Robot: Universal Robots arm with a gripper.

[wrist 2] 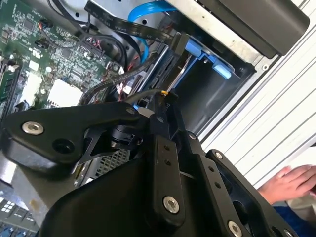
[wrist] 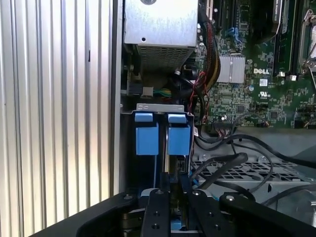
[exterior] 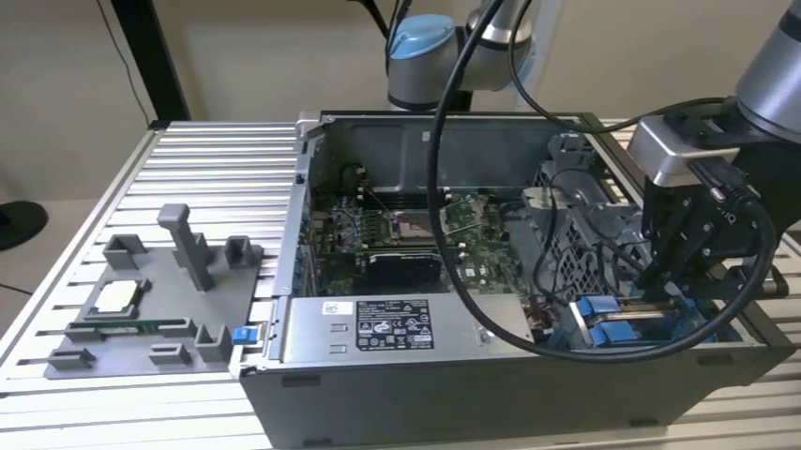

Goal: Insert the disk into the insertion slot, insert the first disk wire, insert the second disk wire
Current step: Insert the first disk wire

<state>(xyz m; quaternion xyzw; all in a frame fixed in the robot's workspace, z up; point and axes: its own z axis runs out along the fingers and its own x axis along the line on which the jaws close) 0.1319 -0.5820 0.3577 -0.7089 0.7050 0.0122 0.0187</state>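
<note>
Open computer case (exterior: 501, 394) lying on a ribbed metal bench (exterior: 213, 178), seen in the exterior view with its motherboard (exterior: 414, 225) exposed. A grey labelled power-supply box (exterior: 375, 328) sits along the near wall. A grey moulded parts tray (exterior: 138, 328) lies on the bench just beside the case, on the exterior view's left. The insertion slot (exterior: 616, 326) occupies the near corner of the case on the exterior view's right, next to the power-supply box. In the first wrist view, two bright blue tabs (wrist: 146, 139) stand side by side at its end. Whether the disk is seated inside it cannot be told. The gripper (exterior: 657, 286) reaches down into this corner, its tips directly over the slot and close to the blue tabs. A thick black cable (exterior: 438, 187) loops from the arm across the case. In the first wrist view the jaws frame a narrow strip behind the tabs, but whether they are spread or pinching anything cannot be told. In the second wrist view, a light blue cable (wrist 2: 143, 15) curves above the bay, and a person's hand (wrist 2: 291, 182) rests over the bench outside the case.
</note>
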